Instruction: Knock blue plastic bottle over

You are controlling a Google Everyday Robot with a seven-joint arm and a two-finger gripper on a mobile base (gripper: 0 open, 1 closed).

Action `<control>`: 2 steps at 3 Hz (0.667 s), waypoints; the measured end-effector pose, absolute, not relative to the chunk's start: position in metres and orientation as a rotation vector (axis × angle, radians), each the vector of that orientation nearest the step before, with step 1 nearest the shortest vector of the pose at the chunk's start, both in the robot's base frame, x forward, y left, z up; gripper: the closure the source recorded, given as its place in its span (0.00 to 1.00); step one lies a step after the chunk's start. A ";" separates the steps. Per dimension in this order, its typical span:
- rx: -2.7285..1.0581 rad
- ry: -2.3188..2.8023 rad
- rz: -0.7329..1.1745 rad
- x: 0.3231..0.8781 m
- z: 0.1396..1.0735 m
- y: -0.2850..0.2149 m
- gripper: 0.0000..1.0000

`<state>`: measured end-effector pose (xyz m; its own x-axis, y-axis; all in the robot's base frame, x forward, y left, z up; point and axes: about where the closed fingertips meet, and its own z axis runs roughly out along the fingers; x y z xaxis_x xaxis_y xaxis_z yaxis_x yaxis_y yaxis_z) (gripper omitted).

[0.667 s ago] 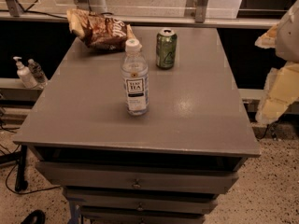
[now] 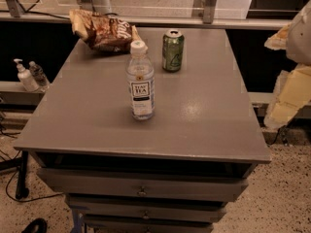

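Grey table (image 2: 209,125) with drawers fills the middle of the scene. Off its right edge, the cream-coloured gripper (image 2: 287,98) hangs beside the tabletop, well apart from everything on it; open or closed, cannot tell. Far left corner, a crumpled chip bag (image 2: 99,30). And the blue plastic bottle (image 2: 140,81) stands upright, white cap on, left of centre on the table. Just beyond it to the right, the green can (image 2: 172,50), upright, not touching. Down on the left ledge, a small white pump bottle (image 2: 23,76).
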<state>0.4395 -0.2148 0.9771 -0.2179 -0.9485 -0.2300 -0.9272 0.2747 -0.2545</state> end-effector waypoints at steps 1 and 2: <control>-1.604 2.215 -0.012 0.450 0.963 -0.213 0.00; -1.472 2.200 0.110 0.465 0.947 -0.199 0.00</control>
